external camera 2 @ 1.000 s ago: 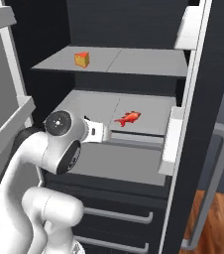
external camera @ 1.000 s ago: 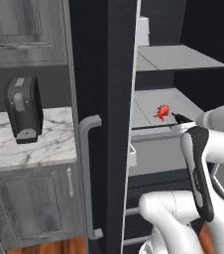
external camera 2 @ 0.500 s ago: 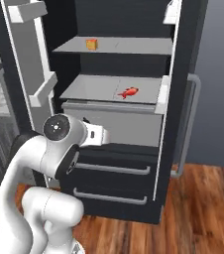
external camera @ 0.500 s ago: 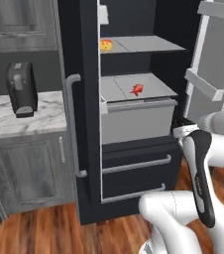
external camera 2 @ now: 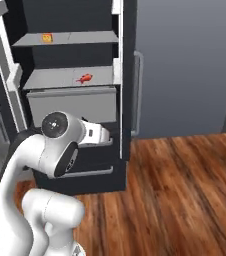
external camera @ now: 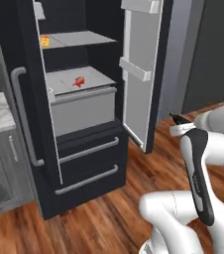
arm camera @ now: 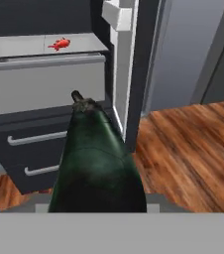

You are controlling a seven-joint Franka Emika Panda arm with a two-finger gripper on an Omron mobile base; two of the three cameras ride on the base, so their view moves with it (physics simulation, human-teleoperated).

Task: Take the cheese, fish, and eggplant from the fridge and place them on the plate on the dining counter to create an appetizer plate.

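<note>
Eggplant [arm camera: 96, 163] sits clamped in the jaws, away from the open fridge [external camera: 84, 124], where the fish [external camera: 79, 81] lies on the middle shelf and the cheese [external camera: 44, 41] above.

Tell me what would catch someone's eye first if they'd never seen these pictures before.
Probably the dark eggplant looming large in the hand view, held in the gripper. Behind it stands the fridge with its doors open, a small red fish lying on the pale middle shelf and a yellow-orange cheese wedge on the shelf above. The white arm is over the wooden floor, away from the shelves.
</note>
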